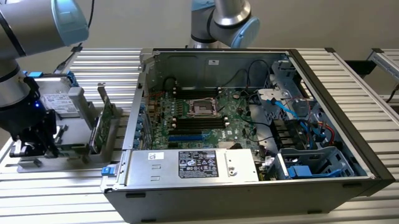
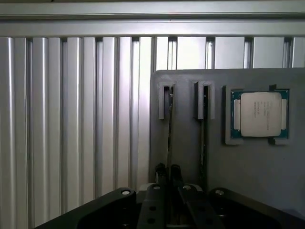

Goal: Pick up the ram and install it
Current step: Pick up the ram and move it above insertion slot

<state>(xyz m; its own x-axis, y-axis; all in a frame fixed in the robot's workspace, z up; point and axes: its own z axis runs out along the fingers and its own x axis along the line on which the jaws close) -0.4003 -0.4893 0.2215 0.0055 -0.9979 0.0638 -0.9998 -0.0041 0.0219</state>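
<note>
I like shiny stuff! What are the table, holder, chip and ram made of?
Table: looks like bare metal, likely aluminium; silvery ribbed slats with soft glints.
Holder: probably plastic; flat matte gray, no shine.
Chip: brushed-looking silvery metal lid on a green board.
Ram: seen edge-on as a thin dark strip; material can't be told.

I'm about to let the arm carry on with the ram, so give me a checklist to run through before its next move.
1. Tool centred over the ram: ok.
2. Fingers pressed on both faces of the ram: ok.
3. Ram out of the grey holder: ok, it is out of its slot.
4. Neighbouring stick clear of the fingers: ok.
5. Case open: ok.
6. Motherboard slots free: ok.
</note>
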